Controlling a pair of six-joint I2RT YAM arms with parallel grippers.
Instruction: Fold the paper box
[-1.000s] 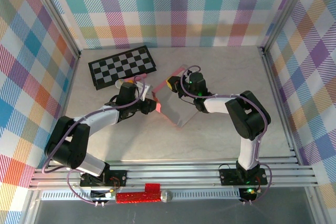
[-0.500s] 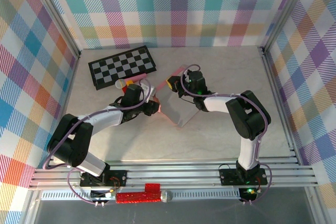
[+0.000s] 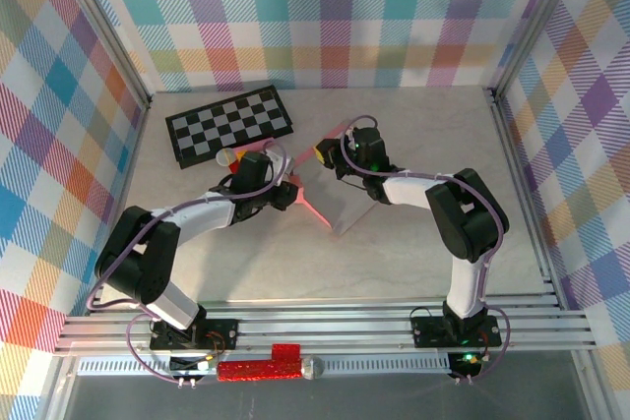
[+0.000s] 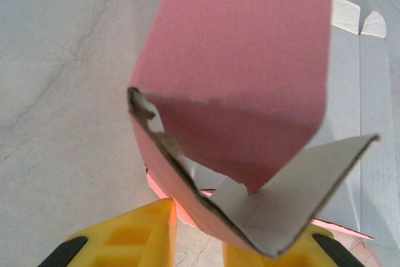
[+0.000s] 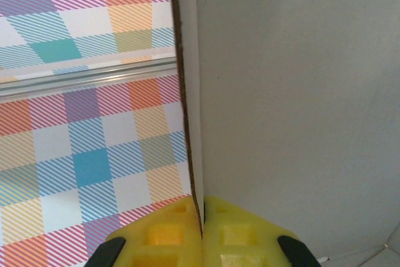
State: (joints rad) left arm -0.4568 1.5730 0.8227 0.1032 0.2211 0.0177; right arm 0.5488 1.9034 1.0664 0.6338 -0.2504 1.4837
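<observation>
Looking down from above, you are seeing the pale marbled bench (image 3: 423, 135) lying between plaid walls (image 3: 325, 17), with both of your arms reaching toward its middle. Your left arm (image 3: 189, 217) is stretching in from the left and your right arm (image 3: 409, 191) is bending in from the right. At the far left the black-and-white checkerboard (image 3: 229, 123) is lying flat. The paper box (image 3: 340, 199) is sitting near the middle of the bench between the two arms, partly raised, showing its grey inner face and a pink edge along its near-left side. In the left wrist view the paper box (image 4: 244, 54) is showing a pink panel folding over a grey flap. Your right end effector (image 3: 326, 157) is clamping the box's far edge; in the right wrist view that end effector (image 5: 201, 232) is pressing its yellow fingers together on the thin card. Your left end effector (image 3: 286, 193) is meeting the box's left side, its yellow fingers (image 4: 134, 239) straddling the folded corner, but you cannot tell whether they are pinching it. A small pale object (image 3: 227, 157) is resting just beside the checkerboard's near edge.
</observation>
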